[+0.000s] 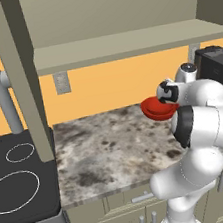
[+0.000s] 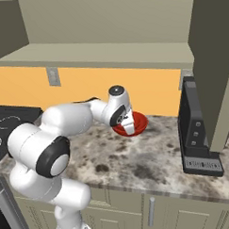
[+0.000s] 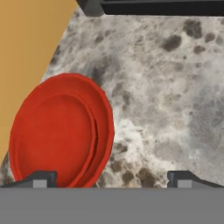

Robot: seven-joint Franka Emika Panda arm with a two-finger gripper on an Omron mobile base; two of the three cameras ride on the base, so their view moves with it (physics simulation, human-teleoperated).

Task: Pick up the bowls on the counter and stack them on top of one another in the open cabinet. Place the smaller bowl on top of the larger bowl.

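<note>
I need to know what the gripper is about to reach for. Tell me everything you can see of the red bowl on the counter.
The red bowl is plain, glossy and round, with a wide flared rim and a shallower inner well; a curved inner edge may be a second bowl nested inside, but that cannot be told. It sits upright on the speckled counter, near the orange back wall and beside a black appliance. The open gripper hovers over its rim, apparently without touching it.
</note>
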